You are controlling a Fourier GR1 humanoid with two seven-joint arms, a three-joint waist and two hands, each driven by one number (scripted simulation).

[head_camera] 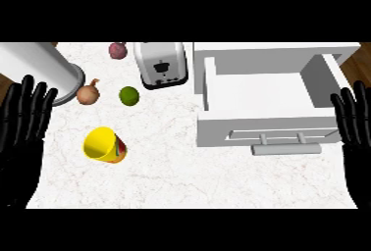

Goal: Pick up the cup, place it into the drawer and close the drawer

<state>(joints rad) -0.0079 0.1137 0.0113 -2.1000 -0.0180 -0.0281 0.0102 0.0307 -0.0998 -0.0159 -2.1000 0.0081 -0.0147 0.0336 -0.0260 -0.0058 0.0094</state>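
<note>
Yellow cup (103,145) is standing upright on the white marbled worktop (188,181), left-centre, w/ its open mouth facing up. Left robot hand (23,122) is resting at the left edge, fingers straight and spread, holding nothing. Right robot hand (355,127) is resting at the right edge, same pose, also holding nothing. Cup is sitting near the left robot hand, to its right, and well apart from the right one, so the left looks like the nearer pick. White drawer (268,128) is standing open at the upper right, nothing visible inside, handle facing the robot. Grasp not yet begun.
</note>
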